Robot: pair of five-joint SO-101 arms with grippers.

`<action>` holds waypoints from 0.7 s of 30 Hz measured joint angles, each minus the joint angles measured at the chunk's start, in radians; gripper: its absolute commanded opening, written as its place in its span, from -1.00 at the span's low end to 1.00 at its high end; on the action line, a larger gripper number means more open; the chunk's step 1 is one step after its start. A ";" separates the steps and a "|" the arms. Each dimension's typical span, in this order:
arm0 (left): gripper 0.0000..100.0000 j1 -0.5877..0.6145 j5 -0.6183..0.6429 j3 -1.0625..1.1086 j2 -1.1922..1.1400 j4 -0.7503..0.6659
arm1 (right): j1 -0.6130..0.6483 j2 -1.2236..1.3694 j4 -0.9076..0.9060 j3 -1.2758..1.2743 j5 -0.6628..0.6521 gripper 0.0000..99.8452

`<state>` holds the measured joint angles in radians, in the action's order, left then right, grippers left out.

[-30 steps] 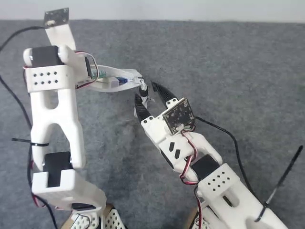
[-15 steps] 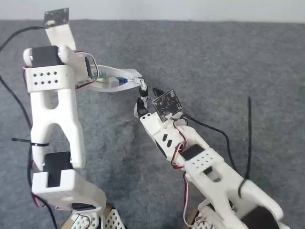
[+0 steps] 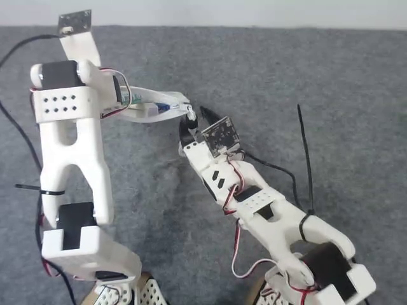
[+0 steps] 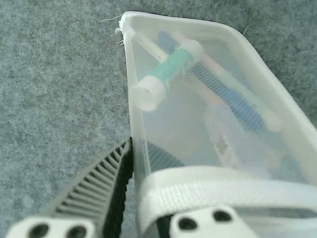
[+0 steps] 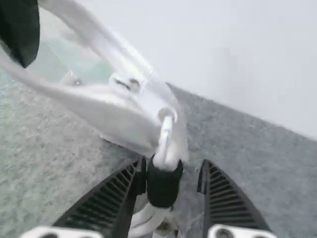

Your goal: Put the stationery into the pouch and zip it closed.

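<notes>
- The translucent white mesh pouch [image 4: 208, 129], with the teal and blue pens [image 4: 171, 72] already inside, hangs just over the grey felt table [image 3: 318, 76]; the left gripper [image 4: 141, 168] pinches one end tight
- The pouch's black zipper pull [image 5: 162, 186] sits between the part-open jaws of the right gripper [image 5: 173, 166], unclamped
- Zipping is the step in hand; next, I judge, the right gripper should clamp the pull and draw it along the zip

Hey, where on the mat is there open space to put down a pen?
The wide bare mat beyond the right arm, toward the far right edge. A narrower strip lies between it and the left arm. Crowded around the pouch, where both arms meet.
</notes>
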<state>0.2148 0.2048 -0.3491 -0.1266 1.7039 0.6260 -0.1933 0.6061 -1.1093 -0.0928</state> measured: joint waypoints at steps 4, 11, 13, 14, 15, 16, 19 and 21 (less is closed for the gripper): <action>-0.98 0.000 0.000 0.000 0.000 0.000 | 0.000 0.000 0.103 -0.020 -0.084 -0.89; -0.98 0.000 0.000 0.000 0.000 0.000 | -0.002 0.006 0.149 -0.032 -0.118 -0.99; -0.98 0.000 0.000 0.000 0.000 0.000 | -0.002 0.006 0.149 -0.038 -0.129 -0.99; -0.98 0.000 0.000 0.000 0.000 0.000 | -0.002 0.006 0.149 -0.040 -0.135 -0.99; -0.98 0.000 0.000 0.000 0.000 0.000 | -0.002 0.006 0.149 -0.041 -0.141 -0.99; -0.98 0.000 -0.002 0.000 0.000 0.000 | -0.002 0.006 0.147 -0.048 -0.150 -0.99; -0.98 0.000 -0.002 0.000 0.000 0.000 | -0.002 0.000 0.143 -0.071 -0.189 -0.99; -0.98 0.000 -0.002 0.000 0.000 0.000 | -0.002 -0.029 0.117 -0.087 -0.203 -0.99</action>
<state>0.2148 0.2033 -0.3491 -0.1266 1.7039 0.6245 -0.2225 0.7227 -1.1968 -0.2954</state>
